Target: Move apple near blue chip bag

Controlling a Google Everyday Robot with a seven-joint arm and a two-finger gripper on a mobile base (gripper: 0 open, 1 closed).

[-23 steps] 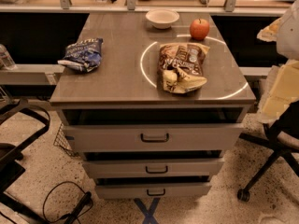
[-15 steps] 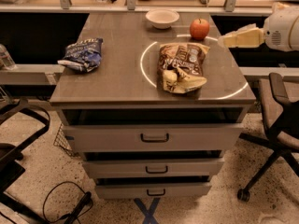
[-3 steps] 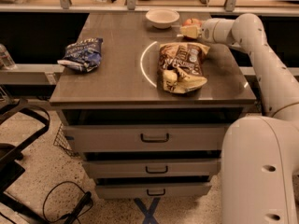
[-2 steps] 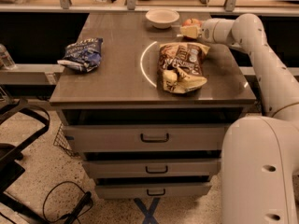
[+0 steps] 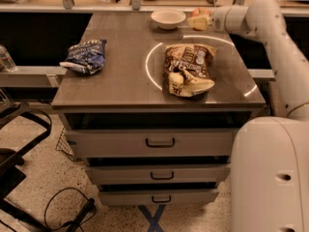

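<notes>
We find the claw (image 5: 202, 21) at the far right corner of the table (image 5: 120, 83), just to the right of the bowl (image 5: 168, 18). The apple (image 5: 199, 12) shows only as a reddish patch right against the claw, mostly hidden by it. We cannot tell how far the claw is open, but it appears to have the apple in its grip.

The blue bag (image 5: 86, 56) lies well apart, at the table's left edge. The brown bag (image 5: 188, 69) sits in the middle right, between the two.

We judge that the grasp is done and that the carry has only just begun, since the apple is at the opposite side from its goal.

Next we would want the apple lifted high enough to pass the bowl and the brown bag. The arm (image 5: 270, 28) would then sweep leftward across the table. The apple should be set down on the bare wood just beside the blue bag without pressing on the foil, and gently, as it may roll.
</notes>
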